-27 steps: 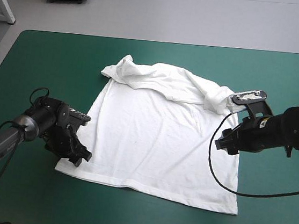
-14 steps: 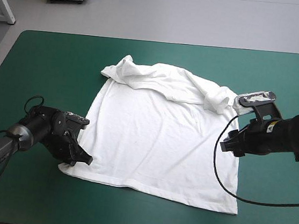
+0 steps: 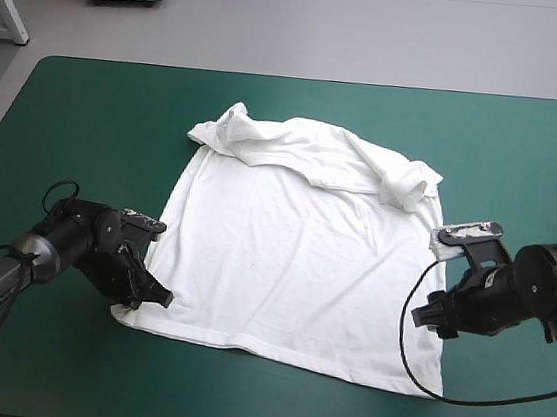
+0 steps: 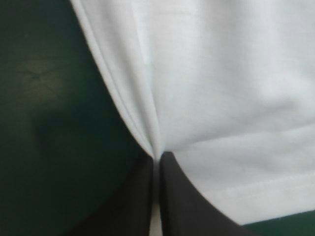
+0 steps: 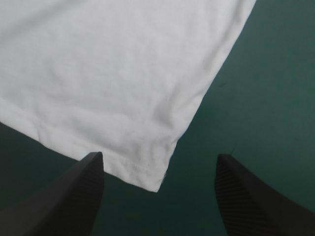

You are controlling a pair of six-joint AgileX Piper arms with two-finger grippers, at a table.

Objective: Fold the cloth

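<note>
T-shirt lies spread flat in the middle of the teal-green surface, hem toward the near edge, with its far end bunched in loose folds.

The left tool sits low at the near-left hem corner. In its wrist view the black fingers are all but closed in a point, with a thin pleat of white cloth pinched between them.

The right tool is near the right side edge, close to the near-right corner. Its fingers stand wide apart and hold nothing; that corner lies flat on the cover just ahead of them, about midway between the two.

This looks like the grasping step, one corner taken and the other not yet. Next, I judge, the right tool needs to advance to the corner, close on it, and then both can lift the hem toward the far end.
</note>
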